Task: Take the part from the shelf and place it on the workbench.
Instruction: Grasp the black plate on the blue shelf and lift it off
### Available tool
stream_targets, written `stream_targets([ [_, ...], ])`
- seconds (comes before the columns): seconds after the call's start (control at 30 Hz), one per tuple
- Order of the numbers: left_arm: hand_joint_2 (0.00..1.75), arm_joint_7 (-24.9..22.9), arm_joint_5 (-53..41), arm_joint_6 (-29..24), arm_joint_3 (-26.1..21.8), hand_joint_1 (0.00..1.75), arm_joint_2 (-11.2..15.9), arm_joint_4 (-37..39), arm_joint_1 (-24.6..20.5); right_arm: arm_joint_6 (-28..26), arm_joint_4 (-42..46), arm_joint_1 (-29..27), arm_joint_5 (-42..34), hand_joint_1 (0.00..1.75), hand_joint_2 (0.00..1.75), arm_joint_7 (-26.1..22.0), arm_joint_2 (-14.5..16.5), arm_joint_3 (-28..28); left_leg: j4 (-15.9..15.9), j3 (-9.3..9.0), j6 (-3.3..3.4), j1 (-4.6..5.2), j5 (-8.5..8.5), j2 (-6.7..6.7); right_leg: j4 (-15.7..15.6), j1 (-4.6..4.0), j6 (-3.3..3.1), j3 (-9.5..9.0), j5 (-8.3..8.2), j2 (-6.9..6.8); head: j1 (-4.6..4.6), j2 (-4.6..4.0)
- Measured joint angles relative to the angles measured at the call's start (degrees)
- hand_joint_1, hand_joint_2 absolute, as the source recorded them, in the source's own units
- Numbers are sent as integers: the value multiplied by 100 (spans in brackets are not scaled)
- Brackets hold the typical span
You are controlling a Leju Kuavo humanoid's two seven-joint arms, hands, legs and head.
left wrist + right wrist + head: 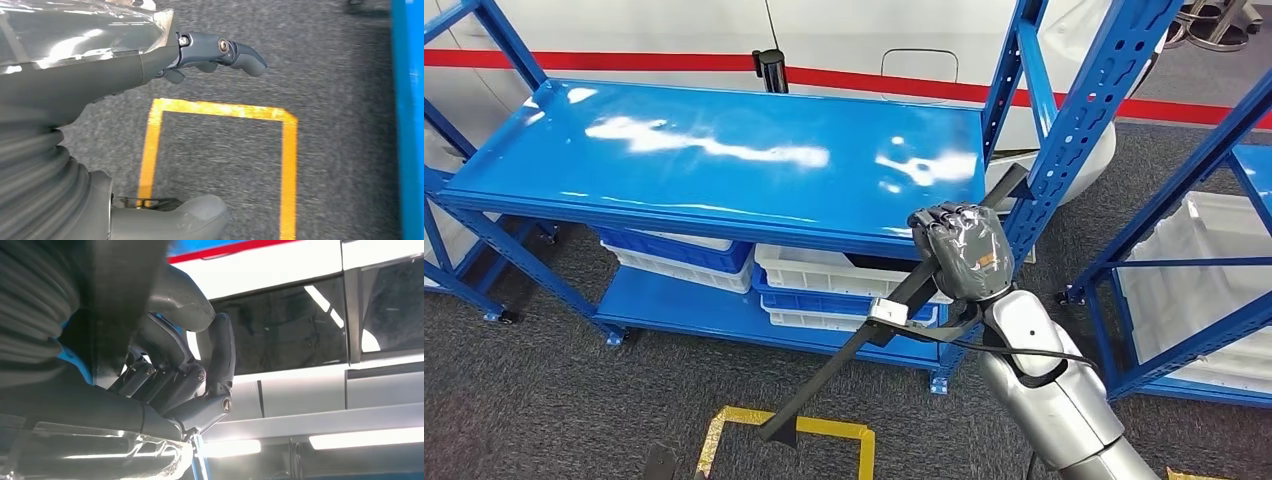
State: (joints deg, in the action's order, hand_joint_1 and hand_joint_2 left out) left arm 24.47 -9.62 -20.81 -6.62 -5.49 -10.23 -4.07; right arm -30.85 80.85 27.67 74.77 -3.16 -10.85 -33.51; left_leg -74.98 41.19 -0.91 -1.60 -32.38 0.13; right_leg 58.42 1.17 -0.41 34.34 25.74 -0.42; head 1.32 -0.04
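Where the head view looks down on the blue shelf (714, 160), a long, flat, dark bar, the part (844, 355), is seen gripped by the right hand (962, 250), whose fingers are curled closed around it just off the shelf's front right corner. Its long axis runs on a diagonal: the upper end reaches past the hand toward the shelf's right upright (1074, 130), while the lower end points down and away from the shelf to a yellow floor marking (789, 425) on the grey carpet. A small pale fitting is seen partway along the bar. Under the shelf's top deck, white and blue bins (824, 285) are stacked on the lower level. From the left wrist view, the left hand (150, 75) is seen with nothing held, fingers and thumb apart, above the same yellow marking, with the shelf's blue edge alongside. From the right wrist view, the dark fingers (200, 385) are seen wrapped against the part's broad black face (120, 300), a white wall with a red stripe beyond.
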Motion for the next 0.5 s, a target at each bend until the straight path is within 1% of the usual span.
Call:
stream_targets([
  [0.03, 175, -7, 0, 2, 0, 0, 0, 0, 7, 1, 0, -8, 4, 175, 175, 6, -1, 3, 219, -223, 13, -2, 148, 0, 2, 0, 17, 56, -48, 4, 1, 0],
  [0.07, 175, -11, 0, 3, 0, 0, 0, 0, 9, 1, 1, -12, 9, 175, 175, 10, -1, 9, 591, -523, 33, -5, 256, -6, 4, 0, 39, 99, -94, 10, 2, 0],
  [0.1, 175, -14, -1, 3, 0, 0, 0, 0, 7, 1, 6, -12, 14, 175, 175, 13, -2, 20, 1019, -832, 52, 0, 299, -16, 8, -11, 70, 136, -137, 15, 2, 0],
  [0.13, 175, -15, -1, 4, 0, 0, 0, 0, 4, 1, 13, -11, 16, 175, 175, 14, -2, 32, 1366, -1062, 69, 11, 285, -25, 7, -20, 112, 161, -180, 19, -3, 0],
  [0.17, 175, -15, -2, 4, 0, 0, -1, 0, 4, 1, 22, -8, 18, 175, 175, 16, -2, 45, 1589, -1189, 85, 30, 242, -34, 3, -28, 159, 180, -225, 19, -5, 0],
  [0.2, 175, -16, -3, 7, 0, 0, -2, 0, 6, 1, 32, -6, 19, 175, 175, 17, -2, 55, 1684, -1216, 108, 57, 230, -38, -8, -34, 209, 197, -273, 18, -9, 0],
  [0.23, 175, -16, -3, 8, 0, 0, -7, 1, 10, 1, 39, -9, 19, 175, 175, 17, -4, 61, 1710, -1184, 152, 70, 267, -31, -21, -41, 264, 219, -320, 17, -13, 0],
  [0.27, 175, -16, -4, 10, 0, 0, -14, 1, 11, 2, 43, -12, 19, 175, 175, 18, -12, 71, 1730, -1142, 206, 80, 328, -17, -5, -36, 294, 254, -311, 18, -11, 0],
  [0.3, 175, -15, -2, 12, -1, 0, -20, 1, 9, 2, 45, -14, 17, 175, 175, 18, -21, 82, 1750, -1086, 276, 84, 401, -1, 78, -35, 299, 316, -210, 21, -20, 0],
  [0.33, 175, -14, 0, 12, -2, 0, -24, 1, 7, 3, 46, -16, 10, 175, 175, 18, -33, 96, 1770, -1020, 335, 82, 479, 15, 255, -35, 283, 396, -21, 24, -29, 0],
  [0.37, 175, -13, 2, 12, -3, 0, -24, 0, 4, 7, 46, -14, -4, 175, 175, 17, -45, 114, 1772, -941, 371, 88, 550, 26, 554, -21, 249, 491, 245, 25, -39, 0],
  [0.4, 175, -12, 5, 10, -4, 0, -23, 0, 3, 13, 46, -11, -23, 175, 175, 14, -55, 131, 1770, -849, 396, 94, 619, 28, 927, -23, 232, 585, 501, 26, -51, 0],
  [0.43, 175, -12, 12, 7, -4, 0, -24, 0, 4, 22, 45, -6, -46, 175, 175, 10, -63, 151, 1768, -753, 399, 101, 693, 31, 1289, -24, 247, 640, 664, 26, -56, 0],
  [0.47, 175, -12, 23, 3, -4, 0, -27, 0, 4, 34, 45, 1, -67, 175, 175, 3, -69, 169, 1765, -653, 396, 107, 769, 34, 1547, -25, 291, 639, 714, 27, -58, 0],
  [0.5, 175, -10, 38, -2, -5, 0, -30, 0, 5, 44, 44, 12, -82, 175, 175, -5, -73, 180, 1761, -557, 388, 110, 842, 37, 1620, -27, 352, 551, 647, 27, -58, 0],
])
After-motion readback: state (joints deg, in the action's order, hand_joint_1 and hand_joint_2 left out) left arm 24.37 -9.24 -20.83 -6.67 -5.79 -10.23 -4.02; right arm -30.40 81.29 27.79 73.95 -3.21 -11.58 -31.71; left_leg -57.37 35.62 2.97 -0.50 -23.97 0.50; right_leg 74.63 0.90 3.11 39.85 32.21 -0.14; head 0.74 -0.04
